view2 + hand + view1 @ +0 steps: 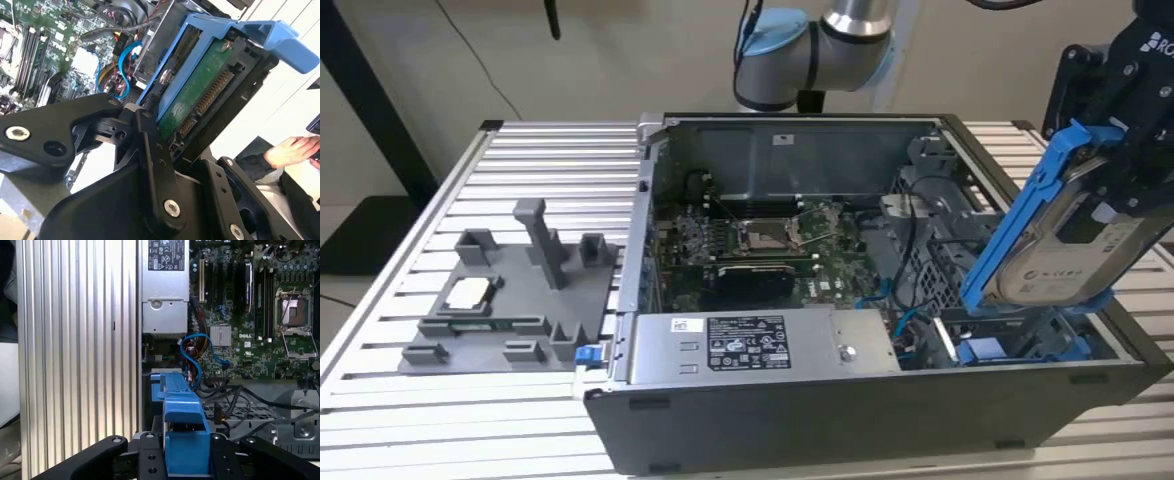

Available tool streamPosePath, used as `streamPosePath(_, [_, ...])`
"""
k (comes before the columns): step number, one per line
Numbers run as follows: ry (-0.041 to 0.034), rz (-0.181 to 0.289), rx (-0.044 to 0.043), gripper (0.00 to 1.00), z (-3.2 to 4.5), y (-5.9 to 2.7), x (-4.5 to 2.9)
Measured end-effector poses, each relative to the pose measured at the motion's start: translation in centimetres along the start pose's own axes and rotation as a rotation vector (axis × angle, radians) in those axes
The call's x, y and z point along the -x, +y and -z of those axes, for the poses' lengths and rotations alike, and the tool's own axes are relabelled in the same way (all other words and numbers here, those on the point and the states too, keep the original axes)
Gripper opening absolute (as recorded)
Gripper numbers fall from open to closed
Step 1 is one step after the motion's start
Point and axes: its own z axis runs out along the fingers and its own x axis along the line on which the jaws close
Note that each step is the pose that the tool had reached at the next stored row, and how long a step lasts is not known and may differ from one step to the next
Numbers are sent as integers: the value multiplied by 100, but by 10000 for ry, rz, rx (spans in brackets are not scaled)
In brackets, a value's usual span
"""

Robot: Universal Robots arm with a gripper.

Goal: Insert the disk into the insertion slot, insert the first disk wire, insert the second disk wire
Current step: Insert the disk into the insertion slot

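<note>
My gripper (1110,195) is shut on the disk (1062,262), a silver-grey drive with a white label in a blue carrier frame (1014,235). I hold it steeply tilted above the case's drive cage at the exterior view's right. The insertion slot (1014,338) lies just below its lower end, and something blue sits in the cage beside it. In the second wrist view the disk's green underside (197,97) and connector show between my black fingers (150,150). In the first wrist view the carrier (182,440) hangs over the cage. Blue wires (197,357) curl loose near the motherboard.
The open grey computer case (854,400) holds a green motherboard (761,245) and a labelled power-supply box (761,345). A grey fixture tray (507,300) lies on the slatted table (400,400) at the exterior view's left. A person's hand (295,150) rests nearby.
</note>
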Motion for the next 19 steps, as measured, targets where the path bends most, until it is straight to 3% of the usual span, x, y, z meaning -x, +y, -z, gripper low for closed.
streamPosePath(19, [1,0,0,32,-68,-3,0])
